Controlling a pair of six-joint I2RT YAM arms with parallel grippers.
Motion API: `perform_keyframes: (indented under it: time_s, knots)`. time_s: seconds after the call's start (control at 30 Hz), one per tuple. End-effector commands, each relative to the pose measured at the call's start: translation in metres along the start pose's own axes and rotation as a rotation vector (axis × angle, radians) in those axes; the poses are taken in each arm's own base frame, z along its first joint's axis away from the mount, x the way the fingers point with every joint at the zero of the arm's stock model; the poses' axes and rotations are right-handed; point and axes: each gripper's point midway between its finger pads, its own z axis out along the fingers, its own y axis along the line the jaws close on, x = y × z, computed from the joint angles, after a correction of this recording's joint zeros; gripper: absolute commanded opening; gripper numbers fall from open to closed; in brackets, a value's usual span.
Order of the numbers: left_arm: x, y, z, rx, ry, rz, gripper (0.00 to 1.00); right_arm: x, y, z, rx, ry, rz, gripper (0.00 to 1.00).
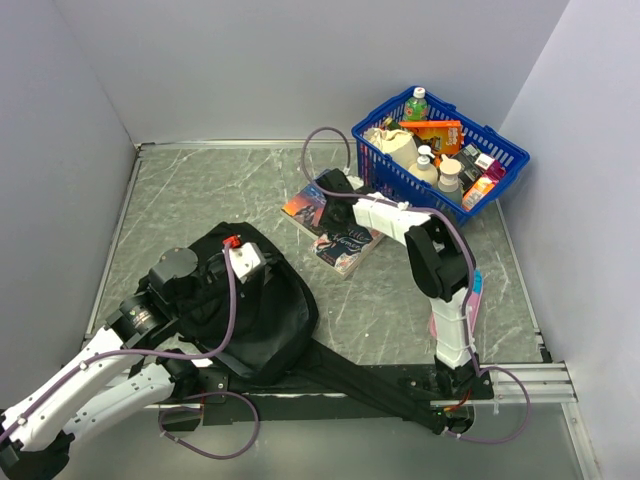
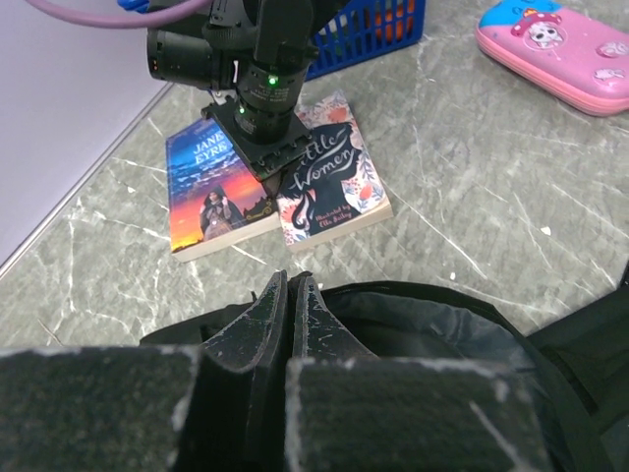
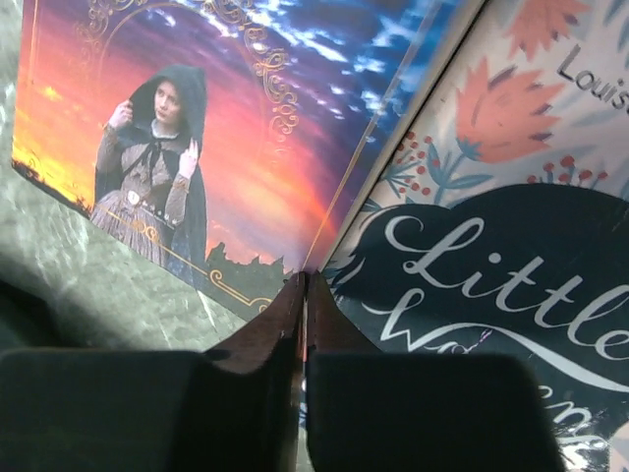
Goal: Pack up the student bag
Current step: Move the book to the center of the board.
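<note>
- The left gripper (image 2: 291,285) has its fingers pressed together at the rim of the student bag (image 1: 270,320). I cannot tell whether a fold of cloth is pinched between them.
- The student bag lies slumped on the grey marbled counter (image 1: 200,190) in front of the left arm. It is soft black fabric with its mouth gaping toward the books and long straps trailing to the right. Lifting that rim high would likely give a book a wide slot to enter.
- The Jane Eyre paperback (image 2: 211,187) lies flat with a glossy sunset cover, touching its neighbour along one long edge.
- The right gripper (image 3: 303,290) is closed with nothing in it, its tips resting on the seam between the two books. Thin flat covers offer little to pinch, so nudging one book clear and getting a finger under its edge looks like the sound approach.
- The Little Women paperback (image 2: 339,192) is pale with a floral print and lies flat.
- The pink pencil case (image 2: 555,44) is rounded and smooth, and sits well apart from the books.
- The blue mesh basket (image 1: 500,165) is rigid plastic and holds bottles and packets.
</note>
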Motion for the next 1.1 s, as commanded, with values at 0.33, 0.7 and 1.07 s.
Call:
perform_keyframes:
  time_s: [0.33,0.7,1.07]
  knots:
    - [-0.029,-0.001,-0.001,0.028,-0.077,0.006,0.01,0.066,-0.071,0.002,0.108,0.146,0.040,0.00]
    - [-0.033,-0.003,0.001,0.049,-0.083,0.002,0.01,0.100,-0.136,-0.035,0.138,0.114,0.012,0.00]
    - [-0.019,0.003,0.010,0.012,-0.052,0.023,0.01,0.117,-0.193,-0.094,0.180,0.076,-0.097,0.00]
